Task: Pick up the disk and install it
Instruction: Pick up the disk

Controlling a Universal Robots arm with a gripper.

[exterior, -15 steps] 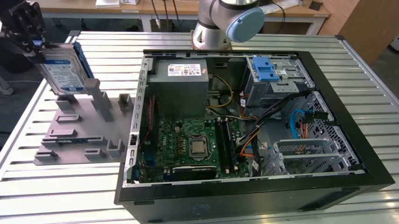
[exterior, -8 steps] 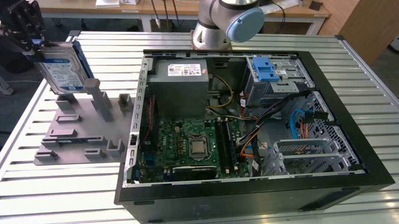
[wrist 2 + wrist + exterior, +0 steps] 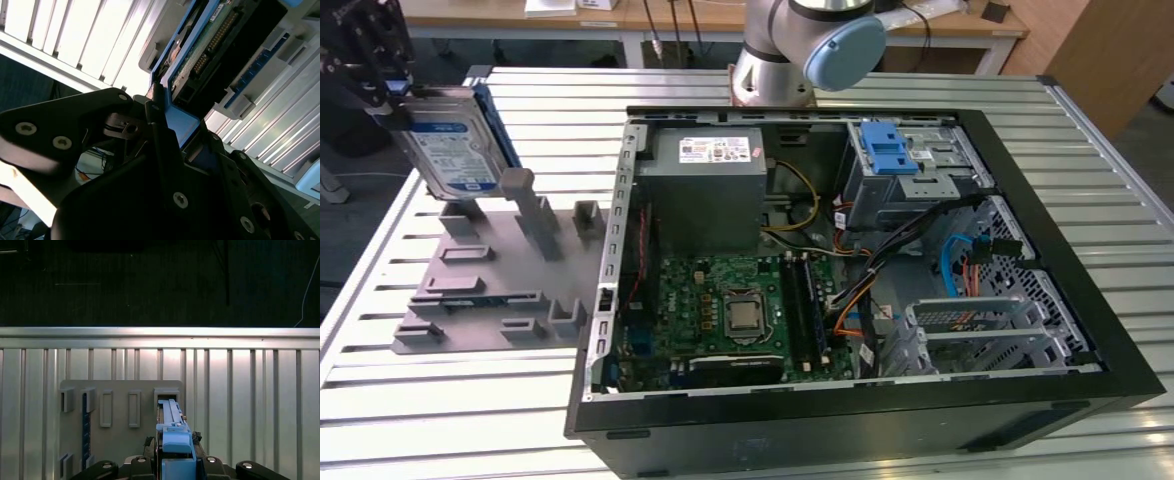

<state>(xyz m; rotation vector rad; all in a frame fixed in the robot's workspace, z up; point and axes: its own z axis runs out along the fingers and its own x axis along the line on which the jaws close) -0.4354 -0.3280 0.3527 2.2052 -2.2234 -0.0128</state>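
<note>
At the exterior view's left, the black claw (image 3: 390,92) hangs over the pale ribbed metal desk (image 3: 440,420), closed on the top edge of the flat silver-grey disk (image 3: 451,148), which has a blue and white label and a blue plastic bracket. The disk stands on edge, tilted a little. Its lower edge is right at the back posts of the grey plastic holder plate (image 3: 487,285), which lies flat on the desk. Whether the disk touches that plate cannot be told.

In the second wrist view, the dark fingers (image 3: 162,140) of the claw (image 3: 170,130) press on the blue bracket (image 3: 182,122), and the disk (image 3: 215,45) shows its connector end beyond them. In the first wrist view, the claw (image 3: 175,467) clamps the disk (image 3: 172,425) seen edge-on, lined up with a slot of the holder plate (image 3: 120,440).

Further to the exterior view's right, just beside the plate, lies the open black computer case (image 3: 854,430). Inside it are a grey boxy power supply (image 3: 714,190) with a white sticker, a green motherboard (image 3: 720,300) nearer the camera, and then a silver drive cage (image 3: 927,180) with a blue plastic latch (image 3: 887,150). Behind the case rises the grey robot arm (image 3: 781,55) with its light blue joint cap.
</note>
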